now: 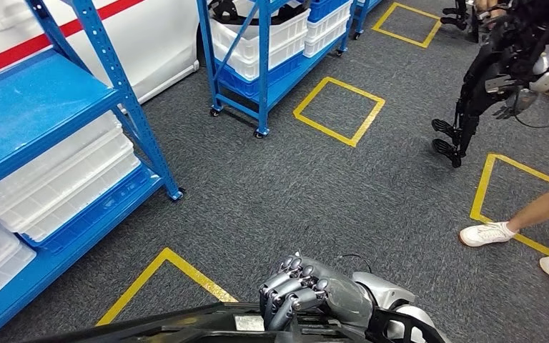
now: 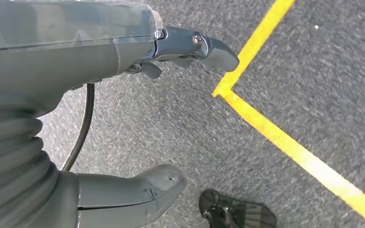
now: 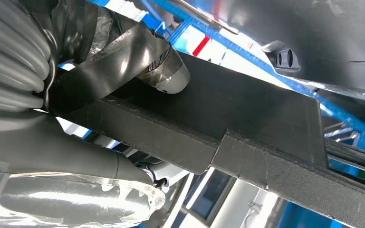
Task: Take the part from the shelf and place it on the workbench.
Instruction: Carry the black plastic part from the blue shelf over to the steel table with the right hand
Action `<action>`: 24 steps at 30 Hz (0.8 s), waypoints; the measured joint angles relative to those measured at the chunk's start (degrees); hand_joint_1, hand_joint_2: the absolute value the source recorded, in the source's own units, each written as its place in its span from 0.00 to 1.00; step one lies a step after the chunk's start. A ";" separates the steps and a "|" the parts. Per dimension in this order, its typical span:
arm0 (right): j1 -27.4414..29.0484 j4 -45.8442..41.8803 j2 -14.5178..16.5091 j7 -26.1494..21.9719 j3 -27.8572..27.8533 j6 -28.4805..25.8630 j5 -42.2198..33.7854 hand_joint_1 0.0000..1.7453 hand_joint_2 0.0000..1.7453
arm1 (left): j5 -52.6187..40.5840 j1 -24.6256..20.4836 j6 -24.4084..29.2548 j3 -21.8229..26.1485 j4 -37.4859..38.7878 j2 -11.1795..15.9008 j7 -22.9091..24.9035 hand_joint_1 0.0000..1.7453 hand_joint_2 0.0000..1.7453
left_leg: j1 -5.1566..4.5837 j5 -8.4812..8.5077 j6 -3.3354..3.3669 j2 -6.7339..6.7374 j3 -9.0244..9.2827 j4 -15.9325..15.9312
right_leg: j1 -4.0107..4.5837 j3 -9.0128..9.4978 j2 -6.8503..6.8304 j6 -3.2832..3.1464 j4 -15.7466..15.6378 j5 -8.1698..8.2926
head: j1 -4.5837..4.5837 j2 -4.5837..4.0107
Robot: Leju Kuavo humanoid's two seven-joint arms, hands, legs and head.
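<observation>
Right hand [image 1: 314, 293] fingers curled over black part [image 1: 186, 325], gripping it; left hand [image 2: 123, 118] spread, holding nothing.

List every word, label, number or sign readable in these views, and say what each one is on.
No readable text in any view.
Small pale label patch on the black plastic part gripped by the right hand: too small and blurred to read.
Yellow tape squares on the grey carpet: floor markings, no lettering.
Red stripe on the white wall: no lettering.
</observation>
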 joint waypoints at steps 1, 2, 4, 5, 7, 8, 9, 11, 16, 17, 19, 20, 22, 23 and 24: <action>0.06 0.05 0.08 0.05 0.02 0.01 -0.08 1.00 1.00 | 0.00 -0.04 -0.13 0.00 0.00 -0.01 0.05 0.00 1.00 | -0.02 -0.06 -0.03 0.47 0.07 0.00 | -0.01 0.77 -0.12 -0.06 -1.49 1.19 | 0.00 -0.01; 0.09 0.07 0.16 0.09 0.04 0.00 -0.16 1.00 1.00 | 0.00 -0.09 -0.27 0.00 0.00 -0.03 0.09 0.00 1.00 | -0.04 -0.14 -0.09 0.88 0.20 0.00 | 0.04 2.40 -0.39 -0.23 -4.56 2.89 | 0.00 0.00; 0.11 0.08 0.36 0.14 0.05 -0.05 -0.40 1.00 1.00 | 0.01 -0.16 -0.68 0.00 0.00 -0.17 0.16 0.00 1.00 | -0.14 -0.39 -0.39 1.70 0.58 0.01 | 0.57 6.87 -2.59 -1.00 -12.87 6.15 | 0.00 -0.01; 0.13 0.08 0.49 0.14 0.05 -0.09 -0.54 1.00 1.00 | 0.01 -0.16 -0.93 0.01 0.00 -0.26 0.18 0.00 1.00 | -0.22 -0.54 -0.64 2.10 0.71 0.03 | 0.95 8.46 -3.69 -1.43 -15.99 7.00 | 0.00 -0.01; 0.32 0.08 0.69 0.08 0.07 -0.18 -0.81 1.00 1.00 | 0.04 -0.13 -1.40 0.02 0.00 -0.45 0.20 0.00 1.00 | -0.37 -0.79 -1.19 3.11 0.90 0.01 | 1.53 9.33 -4.49 -2.00 -18.23 7.11 | 0.00 0.00; 0.47 0.07 0.75 0.03 0.07 -0.20 -0.90 1.00 1.00 | 0.06 -0.16 -1.58 0.02 0.00 -0.53 0.20 0.00 1.00 | -0.42 -0.84 -1.47 3.71 1.06 -0.12 | 1.52 9.22 -3.77 -2.22 -18.36 7.28 | -0.01 0.00; 0.64 0.05 0.83 -0.02 0.07 -0.22 -0.95 1.00 1.00 | 0.08 -0.22 -1.72 0.02 0.00 -0.61 0.20 0.00 1.00 | -0.38 -1.10 -1.75 3.81 1.18 -0.08 | 1.34 9.29 -3.14 -2.42 -18.68 7.50 | -0.01 0.00; 0.85 0.01 1.09 -0.06 0.07 -0.35 -0.96 1.00 1.00 | 0.13 -0.27 -1.99 0.07 0.00 -0.74 0.15 0.00 1.00 | -0.28 -3.08 -2.21 1.83 0.28 2.38 | 0.92 9.57 -1.93 -2.99 -19.41 7.99 | -0.03 0.00; 1.96 0.26 1.69 -0.07 0.07 -0.81 -0.91 1.00 1.00 | 0.16 0.28 -2.52 0.41 0.00 -0.76 0.02 0.00 1.00 | -0.12 -8.44 -2.73 -1.90 -7.28 17.15 | 0.87 9.63 1.38 -3.43 -19.26 7.97 | -0.06 0.00; 2.10 0.34 1.74 -0.07 0.07 -0.86 -0.90 1.00 1.00 | 0.16 0.30 -2.55 0.42 0.00 -0.77 0.01 0.00 1.00 | -0.06 -6.65 -2.78 -1.99 -6.70 15.33 | 0.82 9.74 2.08 -3.35 -19.18 7.91 | -0.06 -0.01; 2.26 0.46 1.89 -0.07 0.07 -0.89 -0.86 1.00 1.00 | 0.16 0.23 -2.59 0.46 0.00 -0.76 -0.03 0.00 1.00 | 0.18 -2.13 -2.78 -3.37 -3.34 7.34 | 0.74 9.99 3.43 -2.97 -18.93 7.67 | -0.06 0.00; 2.29 0.50 1.96 -0.04 0.07 -0.87 -0.83 1.00 1.00 | 0.16 0.20 -2.63 0.50 0.00 -0.75 -0.05 0.00 1.00 | 0.31 -0.86 -2.65 -4.39 -1.83 3.91 | 0.76 9.99 4.07 -2.70 -18.73 7.55 | -0.05 0.00; 2.34 0.61 2.08 0.09 0.07 -0.81 -0.61 1.00 1.00 | 0.13 0.17 -2.75 0.63 0.00 -0.74 -0.11 0.00 1.00 | 0.31 -0.25 -2.13 -5.66 -0.42 0.70 | 0.76 9.69 5.22 -2.05 -18.45 7.49 | -0.04 0.00; 2.40 0.70 2.12 0.17 0.07 -0.79 -0.44 1.00 1.00 | 0.11 0.13 -2.84 0.73 0.00 -0.73 -0.15 0.00 1.00 | 0.20 -0.25 -1.70 -5.28 -0.36 0.60 | 0.66 9.45 5.77 -1.74 -18.40 7.57 | -0.04 -0.01; 2.50 0.80 2.13 0.25 0.08 -0.76 -0.26 1.00 1.00 | 0.10 0.07 -2.91 0.84 -0.01 -0.72 -0.16 0.00 1.00 | 0.14 -0.12 -1.26 -4.72 -0.36 0.56 | 0.55 9.25 5.81 -1.47 -18.26 7.55 | -0.04 -0.01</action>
